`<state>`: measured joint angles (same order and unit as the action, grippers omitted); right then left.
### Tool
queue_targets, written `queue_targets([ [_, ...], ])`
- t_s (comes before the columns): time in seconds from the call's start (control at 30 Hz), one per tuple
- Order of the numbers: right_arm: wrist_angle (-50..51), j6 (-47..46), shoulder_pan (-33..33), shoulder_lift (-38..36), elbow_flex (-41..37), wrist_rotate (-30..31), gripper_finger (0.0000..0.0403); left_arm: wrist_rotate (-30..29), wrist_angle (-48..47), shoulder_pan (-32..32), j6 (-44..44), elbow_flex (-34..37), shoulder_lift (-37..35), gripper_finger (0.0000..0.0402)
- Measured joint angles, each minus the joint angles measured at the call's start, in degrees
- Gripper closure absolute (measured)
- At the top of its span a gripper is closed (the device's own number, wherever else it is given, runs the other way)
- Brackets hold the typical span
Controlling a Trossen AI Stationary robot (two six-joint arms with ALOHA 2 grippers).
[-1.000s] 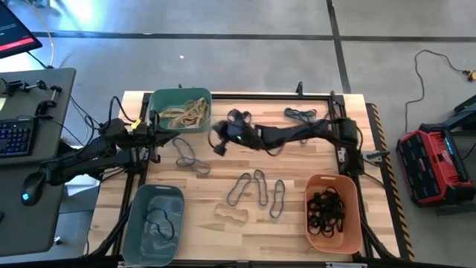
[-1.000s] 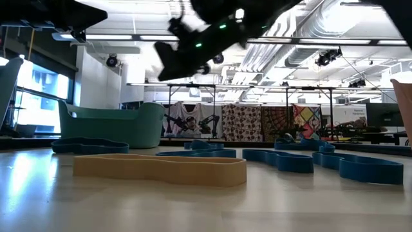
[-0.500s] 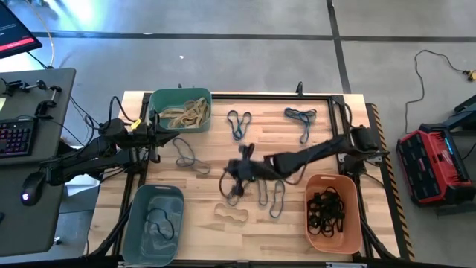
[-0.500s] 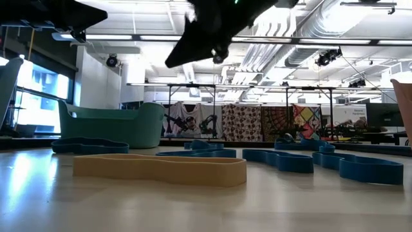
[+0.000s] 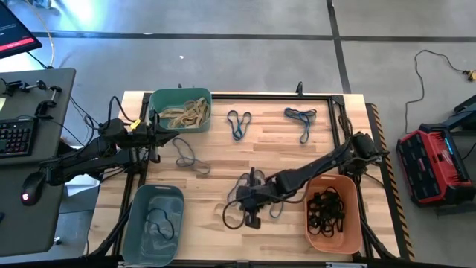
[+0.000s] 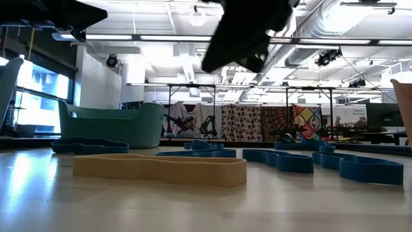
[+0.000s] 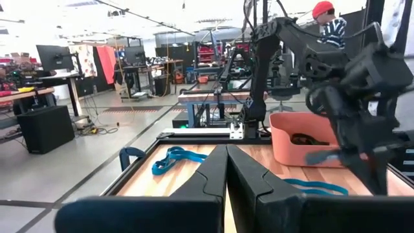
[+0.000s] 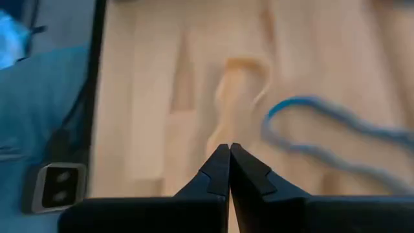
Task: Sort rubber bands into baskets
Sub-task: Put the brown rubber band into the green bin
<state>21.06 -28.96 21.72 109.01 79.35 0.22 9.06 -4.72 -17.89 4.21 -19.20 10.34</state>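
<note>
Over the tan rubber band (image 5: 232,217), I see my right tool (image 5: 251,217) closed, seemingly empty. Left tool (image 7: 226,169) sits closed beside the teal basket (image 5: 180,96).

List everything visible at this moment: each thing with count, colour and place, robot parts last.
Teal-green basket: one, far-left of the table, holds tan bands.
Grey-blue basket: one, near-left, holds a dark band.
Orange basket: one, near-right, holds black bands.
Loose blue bands: one far-centre, one far-right.
Grey band: one, left of centre.
Tan band: one, near-centre, partly under the right gripper.
Bands by the right arm: blue-grey loops; count unclear.
Table: one, light wood.
Desk: one, dark, left of the table.
Red case: one, on the floor at right.
Left gripper: shut, at the left edge.
Right gripper: shut, over the tan band.
</note>
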Motion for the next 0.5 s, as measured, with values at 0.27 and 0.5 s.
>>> queue_targets([
  [0.27, -1.96, -5.56, -0.32, 4.69, -0.02, -8.38, 0.0375, 0.00, 0.01, 0.00, 0.04, 0.00, -0.01, 0.0401],
  [0.5, 2.12, -5.13, -1.93, 5.32, -0.02, -5.73, 0.0279, -0.02, 0.01, 0.00, 0.04, 0.00, -0.01, 0.0402],
])
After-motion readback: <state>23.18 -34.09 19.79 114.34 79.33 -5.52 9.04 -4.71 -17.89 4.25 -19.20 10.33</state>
